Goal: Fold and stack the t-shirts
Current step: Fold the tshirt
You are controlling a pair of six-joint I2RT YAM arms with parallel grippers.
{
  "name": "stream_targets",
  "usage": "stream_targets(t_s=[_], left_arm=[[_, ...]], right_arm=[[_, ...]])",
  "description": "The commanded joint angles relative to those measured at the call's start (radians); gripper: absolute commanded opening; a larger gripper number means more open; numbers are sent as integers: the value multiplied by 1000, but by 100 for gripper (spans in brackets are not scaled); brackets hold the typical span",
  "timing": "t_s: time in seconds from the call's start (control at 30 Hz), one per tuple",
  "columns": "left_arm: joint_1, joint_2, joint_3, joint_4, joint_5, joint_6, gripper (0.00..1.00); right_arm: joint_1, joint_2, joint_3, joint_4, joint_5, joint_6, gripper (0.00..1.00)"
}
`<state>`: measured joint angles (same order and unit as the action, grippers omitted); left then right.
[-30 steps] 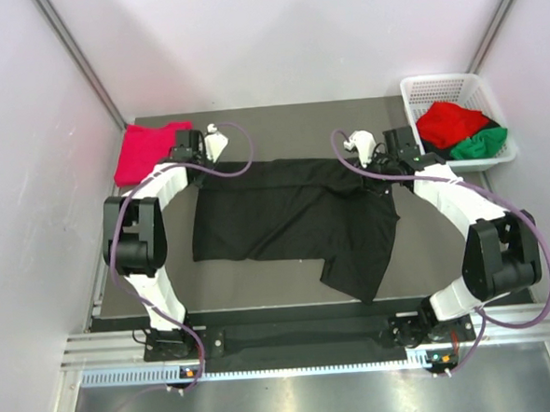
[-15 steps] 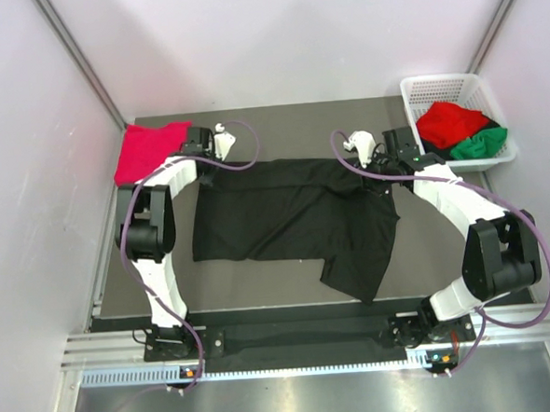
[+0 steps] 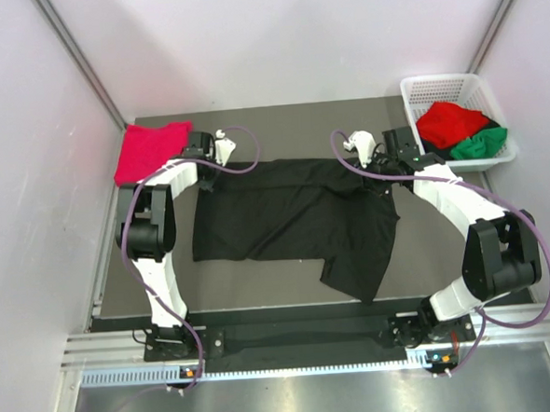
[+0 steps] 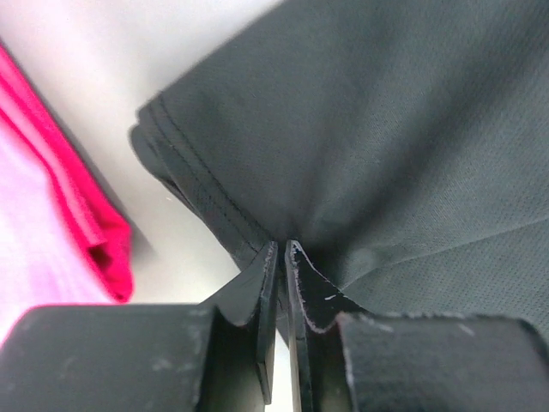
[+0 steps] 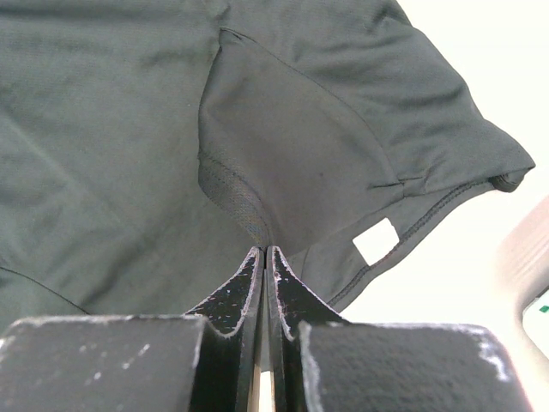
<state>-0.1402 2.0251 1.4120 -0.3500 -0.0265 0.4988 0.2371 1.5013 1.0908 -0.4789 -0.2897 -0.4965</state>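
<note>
1. A dark grey flat table [image 3: 279, 122] fills the middle of the overhead view, between pale walls.
2. A black cloth t-shirt [image 3: 285, 219] lies spread out and rumpled across the centre of the table. One lower corner trails toward the near edge.
3. A white plastic mesh basket [image 3: 436, 86] sits at the far right corner of the table.
4. A crimson-pink cloth t-shirt [image 3: 146, 150] lies folded at the far left corner, near the black one but apart from it.
5. A bright red cloth t-shirt [image 3: 449, 121] is bundled inside the basket.
6. A green cloth t-shirt [image 3: 484, 143] is crumpled beside the red one in the basket.
7. The left gripper [image 4: 281, 249] is at the black shirt's far left edge. Its fingers are pinched on the stitched hem, with only a thin slit between them.
8. The right gripper [image 5: 264, 251] is at the far right edge, its fingers pressed together above the black fabric.
9. A small white rectangular tag [image 5: 376, 241] sits near the hem, just beside the right fingers.
</note>
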Motion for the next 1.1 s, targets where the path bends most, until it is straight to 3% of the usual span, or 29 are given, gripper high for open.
stream_targets(t_s=[0.0, 0.5, 0.87, 0.9, 0.93, 1.07], left_arm=[[-2, -22, -24, -1, 4, -8, 13], [-2, 1, -54, 9, -36, -9, 10], [-4, 3, -65, 19, -49, -6, 9], [-4, 3, -65, 23, -52, -6, 9], [-4, 3, -65, 25, -53, -6, 9], [-2, -3, -81, 32, -64, -2, 9]], right_arm=[[10, 4, 30, 40, -2, -1, 0], [-25, 80, 92, 82, 11, 72, 0], [-41, 247, 233, 178, 161, 95, 2], [-42, 261, 262, 180, 206, 92, 4], [-44, 275, 274, 189, 228, 92, 19], [-45, 237, 284, 230, 284, 131, 40]])
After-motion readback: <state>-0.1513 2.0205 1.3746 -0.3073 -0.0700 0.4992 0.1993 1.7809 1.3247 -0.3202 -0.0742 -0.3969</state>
